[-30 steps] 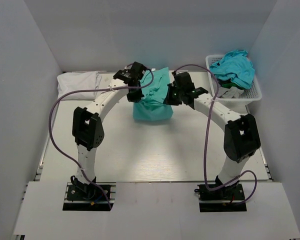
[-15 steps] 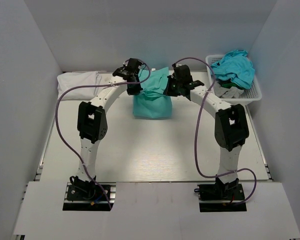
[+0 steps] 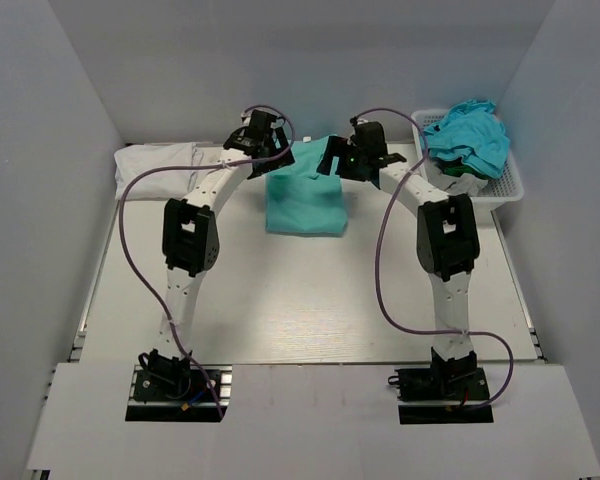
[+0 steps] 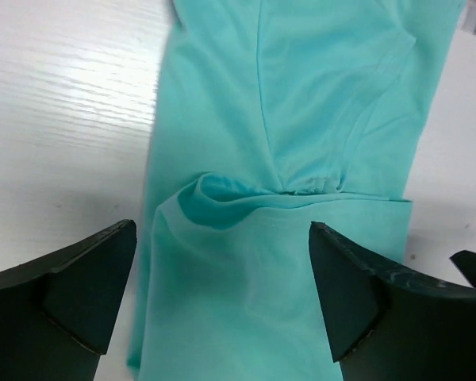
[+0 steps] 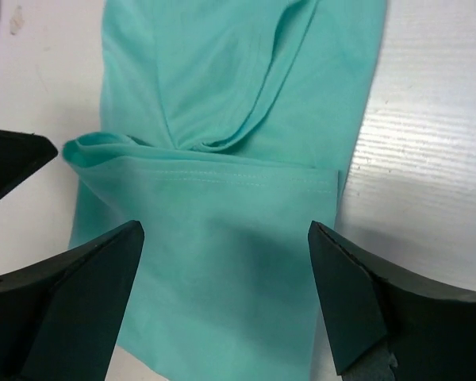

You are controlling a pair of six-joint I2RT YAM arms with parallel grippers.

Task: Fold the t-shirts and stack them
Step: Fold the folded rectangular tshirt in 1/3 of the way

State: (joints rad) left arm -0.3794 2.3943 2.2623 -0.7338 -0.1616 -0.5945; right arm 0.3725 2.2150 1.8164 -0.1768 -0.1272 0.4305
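Observation:
A mint-green t-shirt (image 3: 305,203) lies folded on the table at the back centre, its top layer doubled over with a hem seam (image 5: 222,176) showing. Over the shirt's back left corner my left gripper (image 3: 274,160) is open, with cloth (image 4: 246,302) beneath its spread fingers (image 4: 79,294) and nothing held. At the back right corner, my right gripper (image 3: 334,160) is just as wide open above the shirt (image 5: 214,278). A white t-shirt (image 3: 160,158) lies folded at the back left. Turquoise-blue t-shirts (image 3: 468,135) are heaped in the basket.
The white mesh basket (image 3: 510,185) stands at the back right against the wall. Grey walls close in the table on three sides. Purple cables loop out from both arms.
Both grippers went from shut on the mint-green t-shirt to open, letting it go. The arms stretched toward the back and the lifted cloth now lies flat as a folded layer.

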